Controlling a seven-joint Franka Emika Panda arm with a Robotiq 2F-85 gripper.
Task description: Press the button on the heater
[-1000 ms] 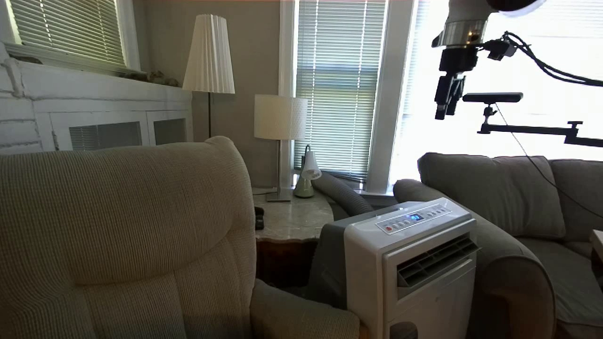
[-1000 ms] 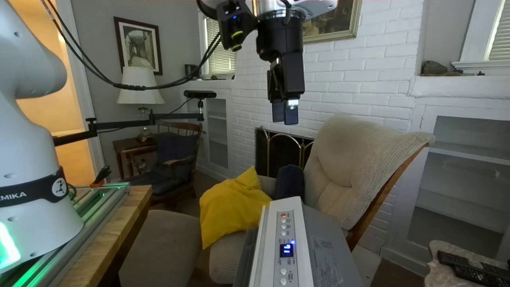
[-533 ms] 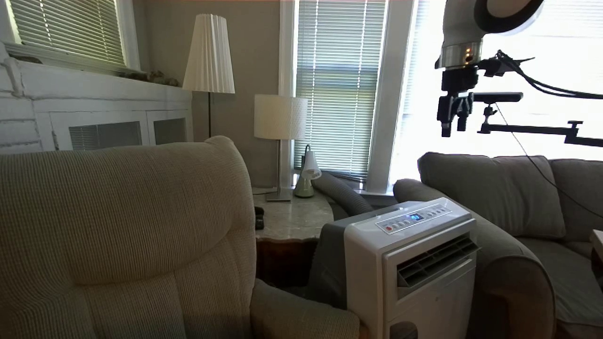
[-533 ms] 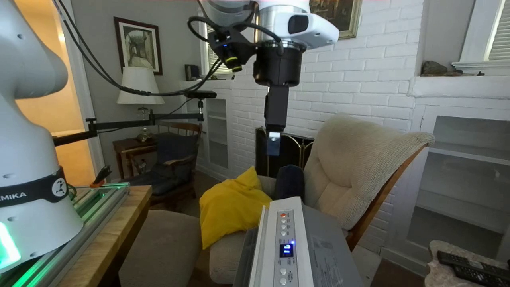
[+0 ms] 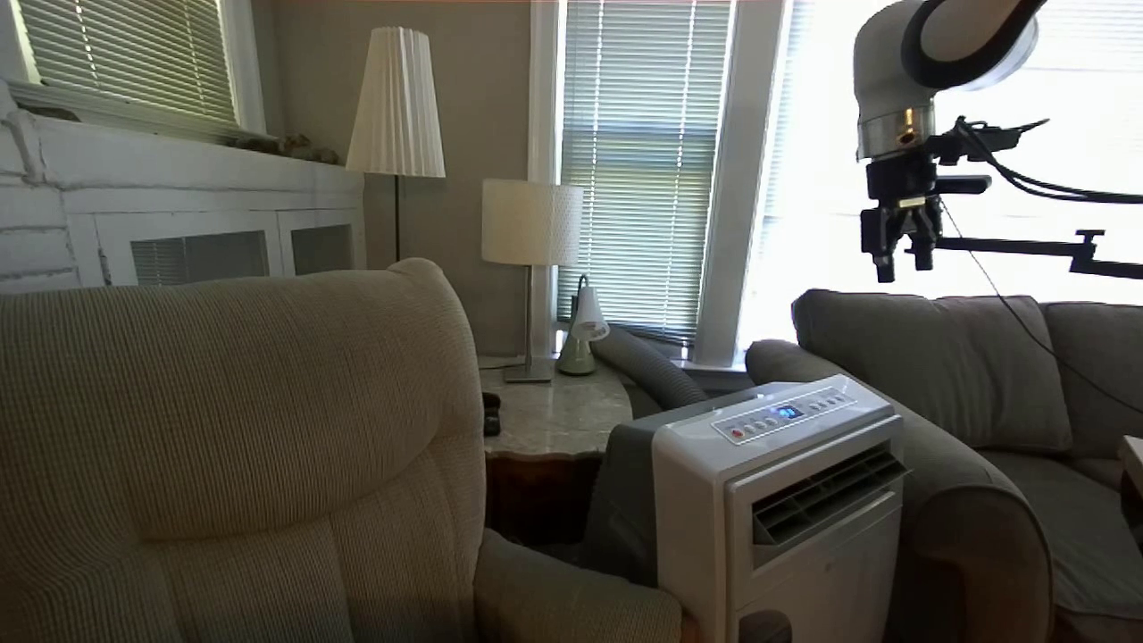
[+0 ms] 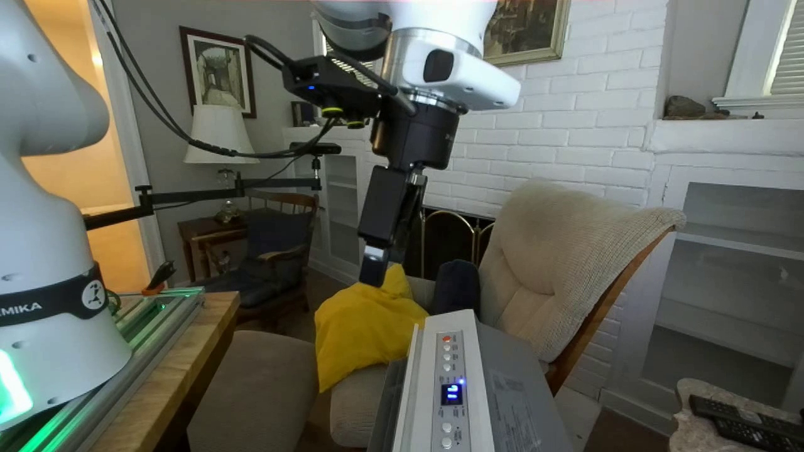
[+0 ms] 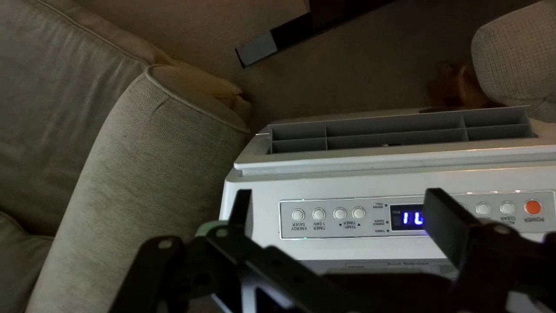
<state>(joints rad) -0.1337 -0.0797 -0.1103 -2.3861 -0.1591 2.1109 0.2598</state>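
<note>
Spread wide and holding nothing, the gripper (image 5: 904, 266) points downward, higher than the heater (image 5: 741, 500) and apart from it. In an exterior view it leans at a tilt, and its tip overlaps the top of the yellow pillow (image 6: 361, 329) from that angle. In the wrist view the two fingers (image 7: 447, 230) frame the heater's control panel (image 7: 373, 226), one of them covering the end of the lit blue display (image 7: 404, 217) and part of the strip next to it. Round white buttons (image 7: 340, 213) run along both sides of that display, and an orange power button (image 7: 533, 207) sits at the end of the row, past the same finger; the lettering stands upside down there. The heater stands upright, a white box between the beige armchair (image 5: 250, 411) and the rolled arm of the grey sofa (image 5: 938, 375), its slatted vent (image 5: 826, 496) set in the front just below the top. A ribbed hose (image 5: 652, 366) slopes up behind it toward the window (image 5: 638, 179). Near it, a stone-topped side table (image 5: 563, 420) bears a drum-shaded lamp (image 5: 533, 223) and a smaller lamp (image 5: 582, 344), while a tall floor lamp (image 5: 397, 107) with a pleated shade stands nearby. In an exterior view the robot arm's white base (image 6: 63, 364) stands at a wooden table (image 6: 207, 323), and black cables (image 6: 217, 149) loop through the air to the camera (image 6: 326, 83) next to the gripper.
</note>
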